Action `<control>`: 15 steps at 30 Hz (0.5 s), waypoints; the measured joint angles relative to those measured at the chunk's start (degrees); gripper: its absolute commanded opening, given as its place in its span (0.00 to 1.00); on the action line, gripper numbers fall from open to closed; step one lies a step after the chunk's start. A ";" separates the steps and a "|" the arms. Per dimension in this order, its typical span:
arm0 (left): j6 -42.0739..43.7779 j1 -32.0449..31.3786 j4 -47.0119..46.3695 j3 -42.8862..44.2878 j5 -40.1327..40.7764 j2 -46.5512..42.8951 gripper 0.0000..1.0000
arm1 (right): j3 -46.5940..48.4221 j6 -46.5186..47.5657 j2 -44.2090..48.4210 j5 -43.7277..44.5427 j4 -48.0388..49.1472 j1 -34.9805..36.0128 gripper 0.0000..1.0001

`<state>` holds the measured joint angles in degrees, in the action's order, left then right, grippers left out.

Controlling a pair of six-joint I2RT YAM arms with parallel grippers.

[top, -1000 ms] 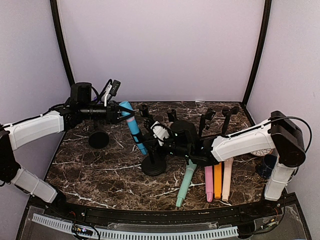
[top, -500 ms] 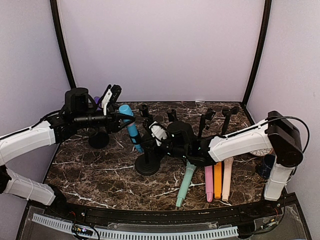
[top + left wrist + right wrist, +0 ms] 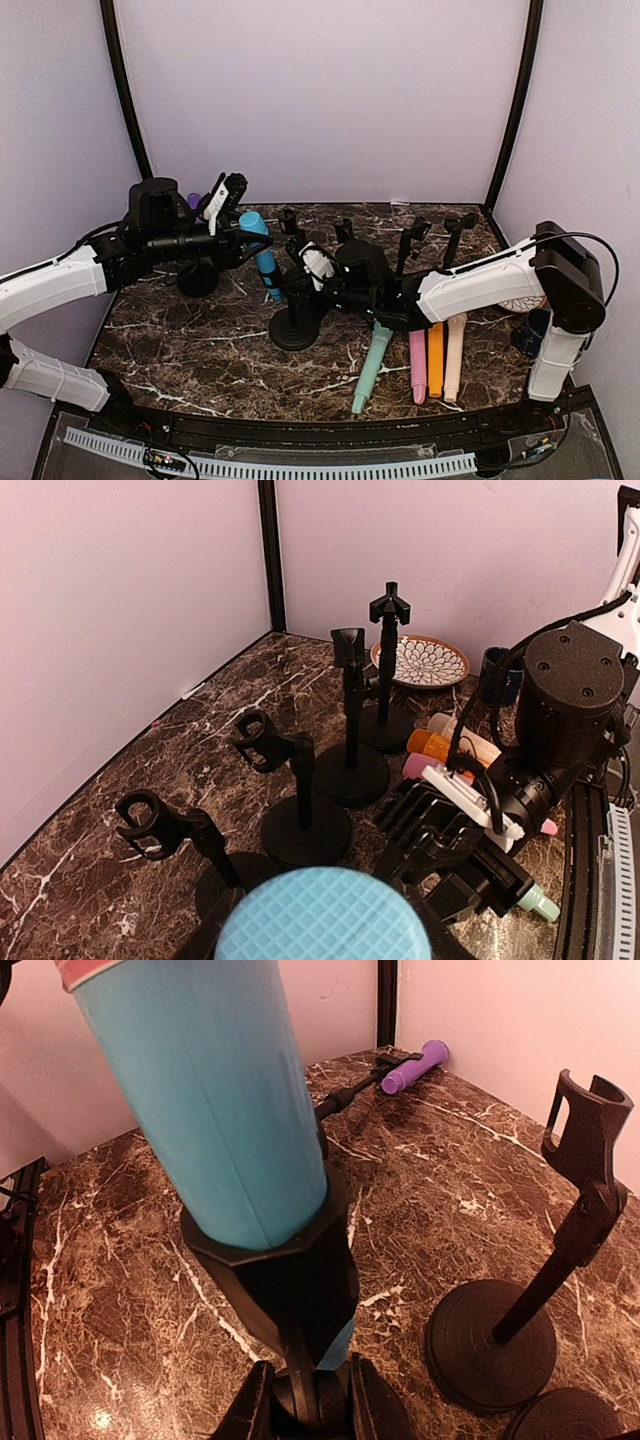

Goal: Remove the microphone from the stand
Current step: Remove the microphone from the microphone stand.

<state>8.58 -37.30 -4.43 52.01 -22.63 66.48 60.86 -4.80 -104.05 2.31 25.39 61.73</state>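
The blue microphone (image 3: 262,262) stands tilted at the table's left middle, its lower part seated in the clip (image 3: 268,1260) of a black stand (image 3: 296,330). My left gripper (image 3: 240,236) is shut on the microphone's upper end. In the left wrist view only its meshed blue head (image 3: 322,922) shows, and it hides the fingers. My right gripper (image 3: 306,272) comes in from the right and is shut on the stand's pole just under the clip. The right wrist view shows that gripper (image 3: 310,1402) clamped on the black joint, with the blue microphone (image 3: 215,1100) rising above.
Several empty black stands (image 3: 412,242) stand along the back, and one base (image 3: 197,278) sits at the left. Mint (image 3: 370,368), pink (image 3: 417,365), orange (image 3: 435,360) and cream (image 3: 455,355) microphones lie front right. A purple one (image 3: 412,1066) lies at the back left. A patterned plate (image 3: 420,660) sits far right.
The stand and the blue microphone have shifted a little to the left. The left arm has turned its gripper, and the microphone still stands tilted. Both grips are unchanged.
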 measured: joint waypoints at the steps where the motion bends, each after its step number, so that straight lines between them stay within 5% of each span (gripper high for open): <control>1: -0.07 0.02 0.09 0.00 0.31 -0.11 0.00 | 0.00 0.22 0.00 -0.11 0.09 0.00 0.00; 15: -12.44 12.39 -0.55 1.46 -14.97 4.44 0.00 | -0.02 5.99 0.00 3.98 1.22 1.29 0.00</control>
<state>-3.86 -24.91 -4.97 53.47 -37.60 70.91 60.84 1.19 -104.05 6.28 26.61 63.02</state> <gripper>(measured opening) 0.458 0.214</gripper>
